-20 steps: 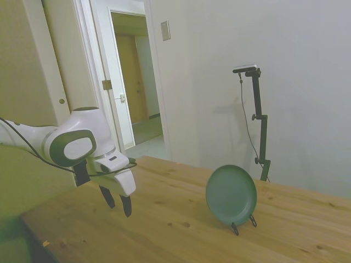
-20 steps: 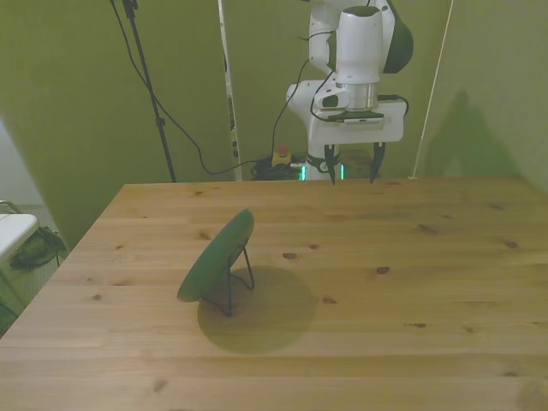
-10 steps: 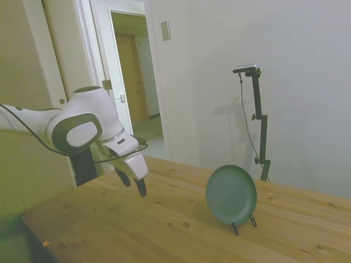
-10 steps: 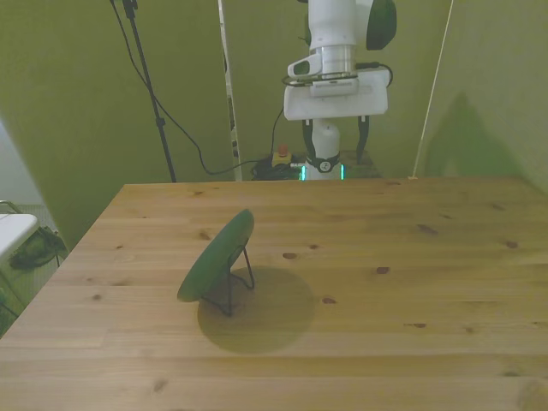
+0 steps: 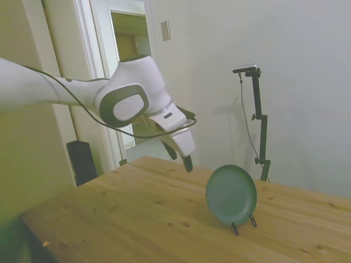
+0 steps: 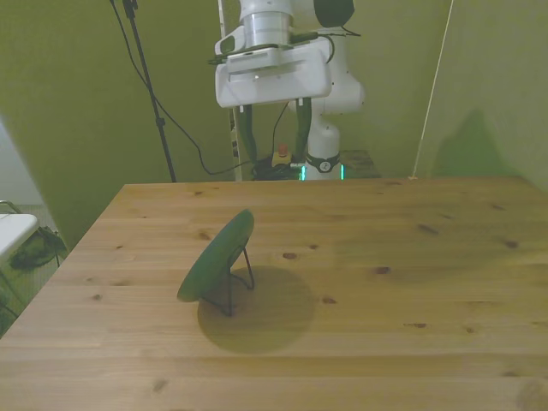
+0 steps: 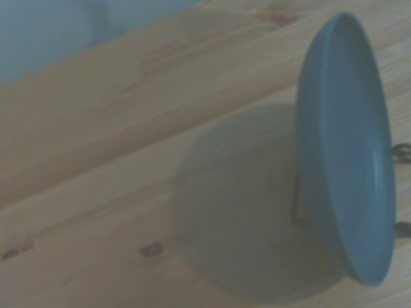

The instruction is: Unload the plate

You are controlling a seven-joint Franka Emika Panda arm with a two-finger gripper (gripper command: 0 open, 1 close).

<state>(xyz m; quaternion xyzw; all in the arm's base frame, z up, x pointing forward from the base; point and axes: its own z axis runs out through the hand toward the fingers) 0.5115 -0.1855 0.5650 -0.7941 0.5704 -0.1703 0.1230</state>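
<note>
The teal-green plate (image 5: 231, 195) (image 6: 216, 255) (image 7: 343, 147) stands on edge, leaning back in a thin black wire stand (image 5: 243, 224) (image 6: 238, 281) on the wooden table (image 5: 137, 219) (image 6: 385, 282). My gripper (image 5: 179, 155) (image 6: 272, 145) hangs open and empty in the air, well above the table. It is apart from the plate, up and to the side view's left of it, and behind it toward the table's far edge in the front view. The wrist view shows the plate edge-on with its shadow on the wood.
An open doorway (image 5: 134, 82) and a wall lie beyond the table in the side view. Cables (image 6: 163, 120) hang behind the table's far edge in the front view. Bare wood (image 6: 411, 257) spreads around the stand.
My arm has risen and swung toward the plate: rightward in the side view, toward the front view's left. The gripper stays open. The plate has not moved.
</note>
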